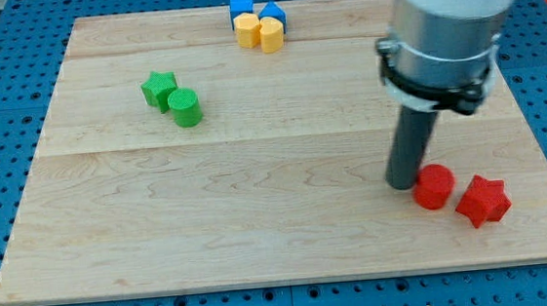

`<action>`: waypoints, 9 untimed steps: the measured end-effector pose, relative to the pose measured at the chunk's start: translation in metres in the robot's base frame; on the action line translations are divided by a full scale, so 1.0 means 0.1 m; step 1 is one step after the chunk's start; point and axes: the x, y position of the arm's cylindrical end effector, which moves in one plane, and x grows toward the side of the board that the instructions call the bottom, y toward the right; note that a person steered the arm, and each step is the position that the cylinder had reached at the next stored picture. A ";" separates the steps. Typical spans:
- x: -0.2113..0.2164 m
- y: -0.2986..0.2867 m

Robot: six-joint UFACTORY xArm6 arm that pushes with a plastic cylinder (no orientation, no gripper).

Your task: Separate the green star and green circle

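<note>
Two green blocks, the green star (158,88) and green circle (185,107), are sitting touching at the surface's (259,222) upper left. My tip (403,183), having no fingers and holding nothing, is standing far off at lower right beside the red circle (434,186), so crossing over is needed.

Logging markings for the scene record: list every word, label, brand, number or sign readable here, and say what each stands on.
None: no text, number or logo is readable anywhere.
The blocks, such as the green star and green circle, are plain.
The wooden board and my tip carry no markings.
</note>
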 end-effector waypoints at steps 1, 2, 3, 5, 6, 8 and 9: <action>0.00 0.24; -0.23 -0.30; -0.96 -0.90; -2.13 -2.49; -2.35 -3.36; -1.41 -3.02; -1.15 -2.50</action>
